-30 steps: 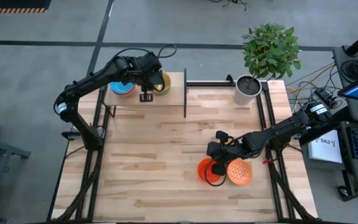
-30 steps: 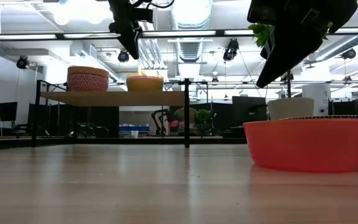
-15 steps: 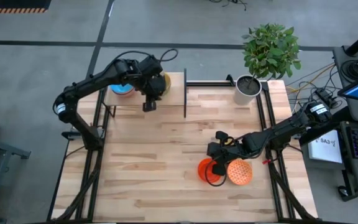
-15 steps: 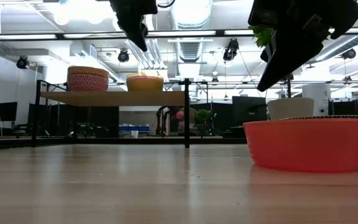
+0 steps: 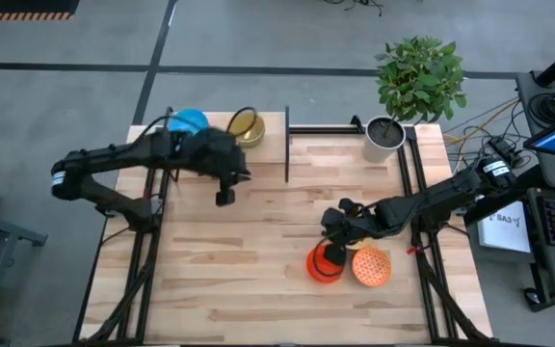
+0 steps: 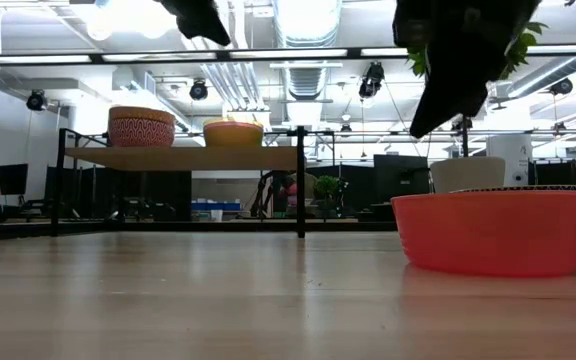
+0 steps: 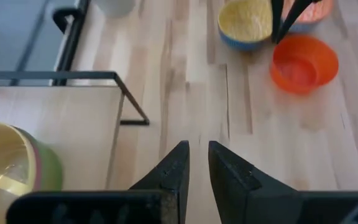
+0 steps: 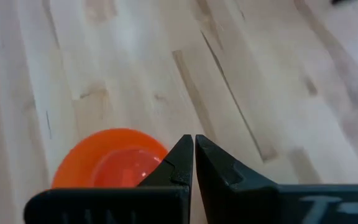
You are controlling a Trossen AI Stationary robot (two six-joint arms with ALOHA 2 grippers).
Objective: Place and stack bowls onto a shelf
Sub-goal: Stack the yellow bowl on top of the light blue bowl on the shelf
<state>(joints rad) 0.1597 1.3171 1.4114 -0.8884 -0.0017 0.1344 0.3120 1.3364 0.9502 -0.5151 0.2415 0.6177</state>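
Observation:
The shelf (image 5: 268,156) stands at the table's far left. On it rest a bowl that is blue inside (image 5: 191,120) and a yellow bowl (image 5: 247,126) nested in a green one (image 7: 50,171). My left gripper (image 5: 224,196) is shut and empty, hovering just near of the shelf. The red-orange bowl (image 5: 323,264) and the speckled orange bowl (image 5: 372,268) sit on the table's near right. The speckled yellow bowl (image 7: 246,22) sits beside them and is hidden under the right arm in the high view. My right gripper (image 5: 333,226) is shut above the red-orange bowl (image 8: 107,163).
A white plant pot (image 5: 384,135) stands at the far right corner. The shelf's black frame post (image 5: 287,145) rises by the table's far middle. Bare wood (image 5: 249,251) stretches between the shelf and the bowls on the right.
My left gripper has drawn back from over the shelf's yellow bowl toward the table's near edge, and its arm has swung left. My right gripper has shifted slightly toward the far edge above the red-orange bowl. No bowl has moved.

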